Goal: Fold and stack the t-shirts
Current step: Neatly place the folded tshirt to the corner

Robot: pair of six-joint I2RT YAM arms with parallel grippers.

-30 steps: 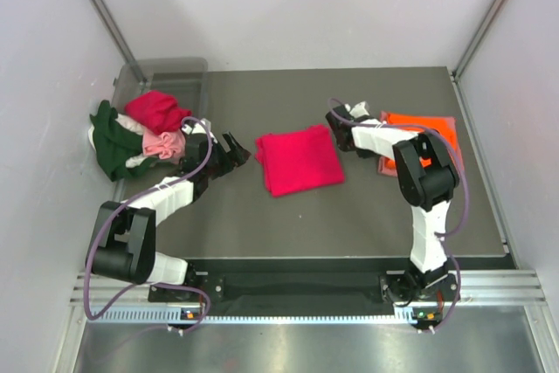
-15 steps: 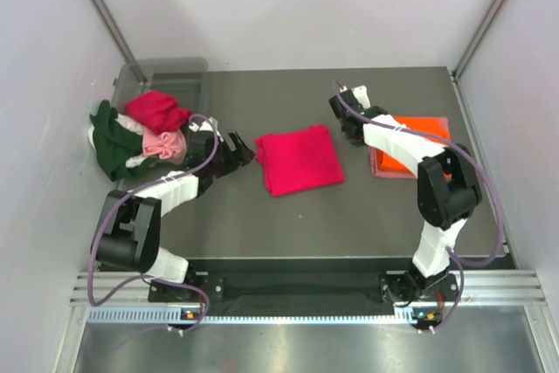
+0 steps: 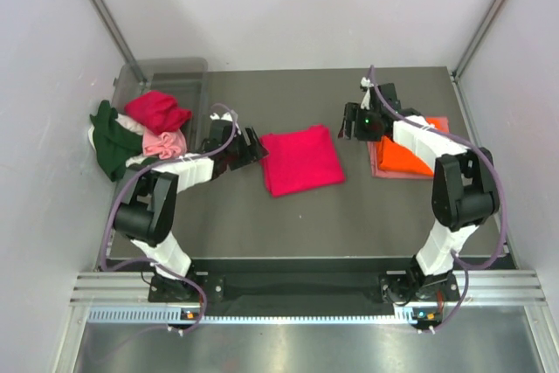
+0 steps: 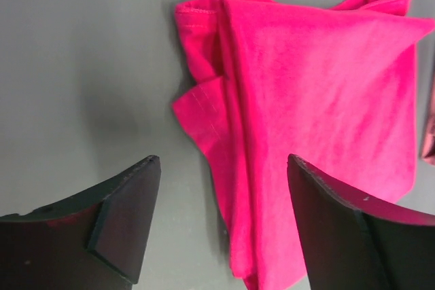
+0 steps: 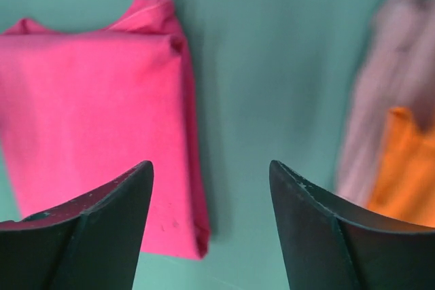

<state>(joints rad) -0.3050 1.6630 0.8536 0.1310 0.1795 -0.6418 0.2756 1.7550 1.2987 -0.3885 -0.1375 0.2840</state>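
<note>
- Right arm is swinging back from the stack at the right of the top view; its right fingers [image 5: 88,229], pressed together a second ago, are now spreading wide.
- Right fingers are holding nothing. In the wrist view they are hanging above the bare bench [image 3: 349,207], between the right edge of the red shirt [image 3: 301,160] and the stack.
- Stack: the orange shirt [image 3: 403,156] is lying folded on the pink shirt [image 3: 384,169], right of centre. It is partly hidden under the right arm.
- Left arm is reaching further right than a second ago; its tip is now just beside the red shirt's left edge.
- Left fingers [image 4: 115,229] are spread and narrowing slightly, pinching nothing. The shirt's folded left edge is lying between them in the wrist view; whether they touch it, I cannot tell.
- Red shirt is sitting folded at the bench's centre, in the same place as before.
- Judgement: both arms are lining up on the red shirt, probably to lift it onto the stack.
- Pile [image 3: 140,133] of unfolded shirts is waiting at the left in the bin [image 3: 166,72].
</note>
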